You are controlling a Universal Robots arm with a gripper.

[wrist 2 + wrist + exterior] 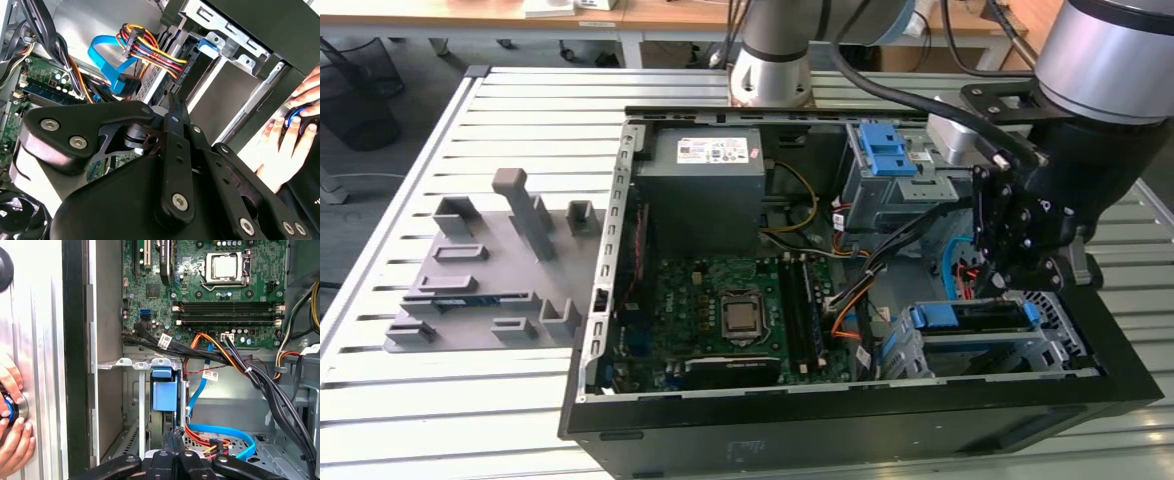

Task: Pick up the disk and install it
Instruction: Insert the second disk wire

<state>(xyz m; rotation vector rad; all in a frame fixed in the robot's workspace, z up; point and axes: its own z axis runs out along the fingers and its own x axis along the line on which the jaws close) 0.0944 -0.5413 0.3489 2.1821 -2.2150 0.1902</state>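
The disk (970,316) stands on edge in the lower drive cage, at the front corner of the open computer case on the exterior view's right. Its blue carrier (164,394) faces up between the cage's metal walls. My gripper (1003,284) hangs just above that cage, over the disk's blue edge. In both wrist views the two thin black fingertips (175,439) lie pressed together with nothing between them, a short way off the carrier. I cannot tell whether they touch it.
A grey power-supply box (700,190) and a motherboard (734,310) lie in the case. A grey cage with blue latches (887,160) sits behind the gripper. Coloured cables (220,432) run beside the disk. A hand (11,440) rests outside the case wall. A grey fixture (494,270) stands at the exterior view's left.
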